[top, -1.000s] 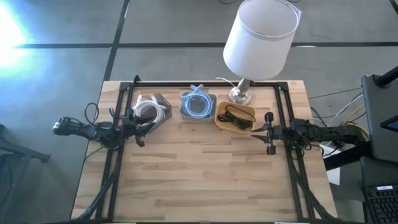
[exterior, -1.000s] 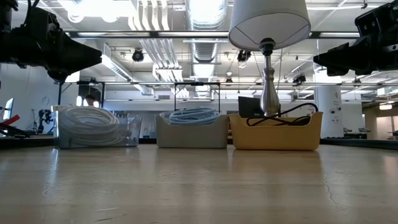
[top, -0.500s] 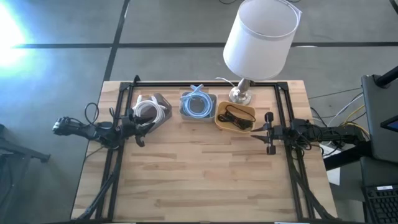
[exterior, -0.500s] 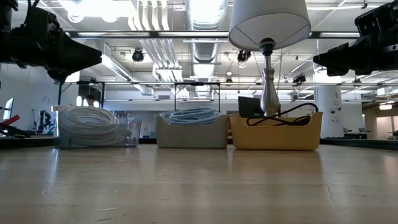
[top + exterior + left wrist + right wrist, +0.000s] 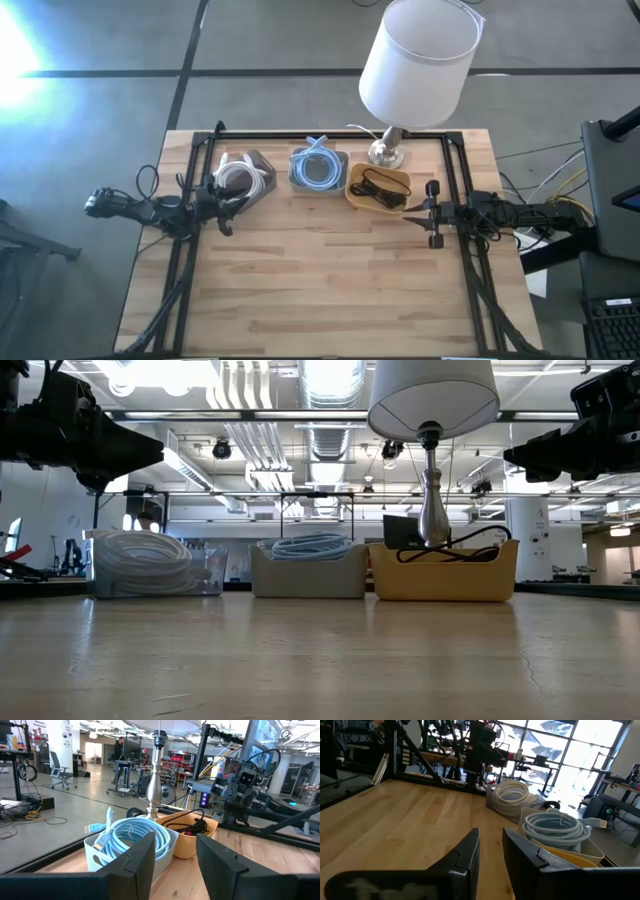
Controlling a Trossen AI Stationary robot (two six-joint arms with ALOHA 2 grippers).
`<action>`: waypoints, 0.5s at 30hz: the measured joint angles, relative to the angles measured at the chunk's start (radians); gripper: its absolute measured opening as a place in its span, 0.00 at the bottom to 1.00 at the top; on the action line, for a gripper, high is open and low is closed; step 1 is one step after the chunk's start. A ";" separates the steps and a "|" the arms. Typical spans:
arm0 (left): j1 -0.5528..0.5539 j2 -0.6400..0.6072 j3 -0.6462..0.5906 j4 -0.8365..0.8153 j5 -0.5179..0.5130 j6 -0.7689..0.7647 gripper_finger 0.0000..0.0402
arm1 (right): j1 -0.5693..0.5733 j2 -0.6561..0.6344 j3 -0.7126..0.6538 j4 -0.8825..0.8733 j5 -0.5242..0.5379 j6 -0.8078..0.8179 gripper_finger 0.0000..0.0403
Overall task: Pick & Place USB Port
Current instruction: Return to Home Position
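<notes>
Three bins stand in a row near the table's far edge. A clear bin point(image 5: 240, 177) holds a white cable coil point(image 5: 140, 560). A grey bin point(image 5: 319, 168) holds a light-blue USB cable coil point(image 5: 135, 836). A yellow bin point(image 5: 378, 187) holds a black cable point(image 5: 187, 822). My left gripper point(image 5: 226, 208) hovers open beside the clear bin, above the table; its fingers point(image 5: 135, 862) point toward the blue coil. My right gripper point(image 5: 428, 214) hovers open just right of the yellow bin, and its fingers point(image 5: 465, 857) point across the table toward the bins point(image 5: 555, 827). Neither gripper holds anything.
A lamp with a metal base point(image 5: 387, 152) and a large white shade point(image 5: 418, 58) stands behind the yellow bin, overhanging the far edge. A black frame point(image 5: 330, 134) runs along the far and side edges. Bare wood point(image 5: 330, 280) fills the near half.
</notes>
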 joint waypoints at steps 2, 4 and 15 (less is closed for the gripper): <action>0.000 0.000 0.000 0.000 0.000 0.000 0.37 | 0.000 0.000 0.000 0.000 0.000 0.000 0.19; 0.000 0.000 0.000 0.000 0.000 0.000 0.37 | 0.000 0.000 0.000 0.000 0.000 0.000 0.18; 0.000 0.000 0.000 0.000 0.000 0.000 0.37 | 0.000 0.000 0.000 0.000 0.000 0.000 0.19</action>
